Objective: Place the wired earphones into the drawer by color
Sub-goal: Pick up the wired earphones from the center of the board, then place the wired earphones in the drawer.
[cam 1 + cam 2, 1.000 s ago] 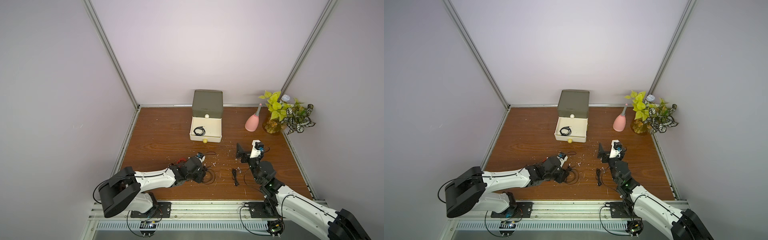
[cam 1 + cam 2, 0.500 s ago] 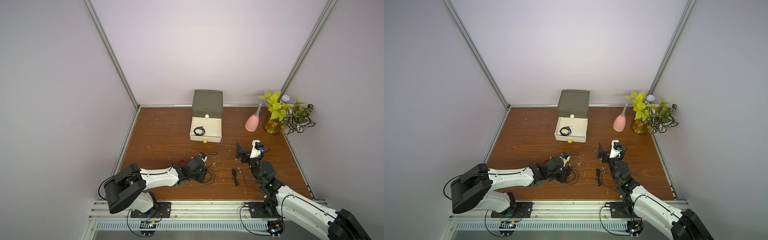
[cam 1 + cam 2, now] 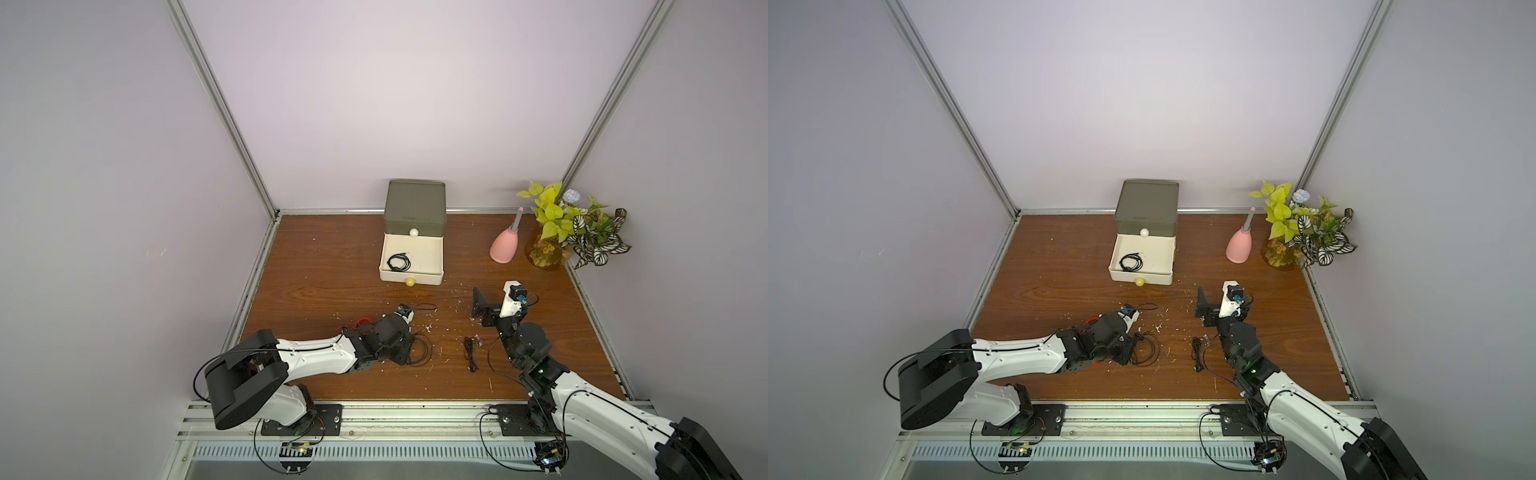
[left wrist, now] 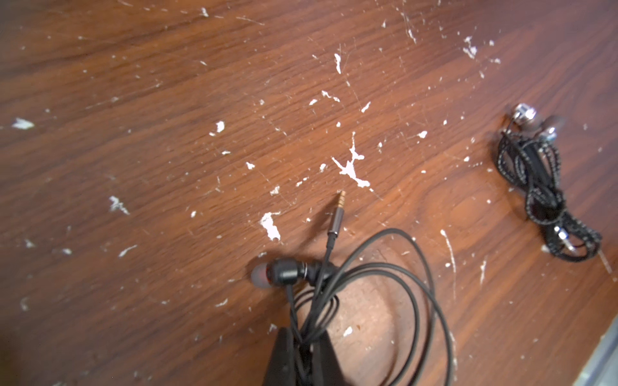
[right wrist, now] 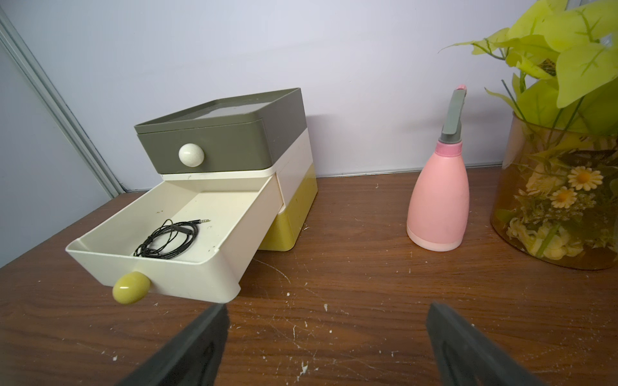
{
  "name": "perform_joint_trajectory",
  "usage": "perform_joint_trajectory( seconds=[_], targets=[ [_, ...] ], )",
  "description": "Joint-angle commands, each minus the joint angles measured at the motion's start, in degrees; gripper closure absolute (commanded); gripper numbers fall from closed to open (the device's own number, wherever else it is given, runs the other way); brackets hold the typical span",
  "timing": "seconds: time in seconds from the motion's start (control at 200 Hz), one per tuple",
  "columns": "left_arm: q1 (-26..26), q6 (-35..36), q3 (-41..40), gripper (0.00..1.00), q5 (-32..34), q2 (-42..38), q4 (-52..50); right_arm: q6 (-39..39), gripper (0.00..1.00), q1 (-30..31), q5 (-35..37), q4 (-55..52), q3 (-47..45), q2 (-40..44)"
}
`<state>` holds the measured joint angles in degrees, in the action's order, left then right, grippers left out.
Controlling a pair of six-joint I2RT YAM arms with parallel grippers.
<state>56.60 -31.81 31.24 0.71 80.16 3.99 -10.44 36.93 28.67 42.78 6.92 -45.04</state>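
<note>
My left gripper (image 4: 302,347) is shut on the cable of a loosely coiled black pair of wired earphones (image 4: 384,284) lying on the wooden table; in both top views that coil (image 3: 422,353) (image 3: 1148,353) lies by the gripper's tip. A tighter black braided bundle (image 4: 541,187) (image 3: 470,353) lies apart from it. Red earphones (image 3: 362,322) peek out behind the left wrist. The drawer (image 3: 414,208) (image 5: 234,133) has its cream middle tray (image 5: 187,277) pulled out, with one black pair (image 5: 167,240) (image 3: 399,262) inside. My right gripper (image 5: 327,334) (image 3: 482,307) hovers open and empty in front of it.
A pink spray bottle (image 3: 505,247) (image 5: 438,207) and a potted plant in an amber vase (image 3: 548,253) (image 5: 555,200) stand at the back right. Walls close the table on three sides. White flecks dot the wood.
My left gripper has closed onto the black coil's cable, and its arm has shifted slightly. The right arm has not moved.
</note>
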Motion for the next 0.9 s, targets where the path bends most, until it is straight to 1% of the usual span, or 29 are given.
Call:
perform_joint_trajectory(
  seconds=[0.0, 0.215, 0.395, 0.666, 0.896],
  targets=[
    [0.55, -0.1, 0.75, 0.99, 1.61, -1.35, -1.26, 0.68, 0.01, -0.25, 1.13, 2.99, -0.06, 0.61],
    [0.53, -0.09, 0.91, 1.0, 2.4, -3.44, -2.2, 0.63, 0.01, -0.25, 1.04, 3.01, -0.06, 0.63],
    [0.55, 0.64, 2.99, 1.0, 4.28, -6.59, -5.11, 0.64, 0.01, -0.28, 1.04, 3.09, -0.12, 0.48],
    [0.53, 5.09, 10.37, 1.0, 8.95, -9.73, -12.6, 0.6, 0.01, -0.26, 1.05, 3.09, -0.09, 0.58],
    [0.53, 10.43, 18.51, 1.0, 15.46, -9.13, -14.43, 0.55, 0.01, -0.25, 0.96, 2.96, -0.15, 0.77]
  ],
)
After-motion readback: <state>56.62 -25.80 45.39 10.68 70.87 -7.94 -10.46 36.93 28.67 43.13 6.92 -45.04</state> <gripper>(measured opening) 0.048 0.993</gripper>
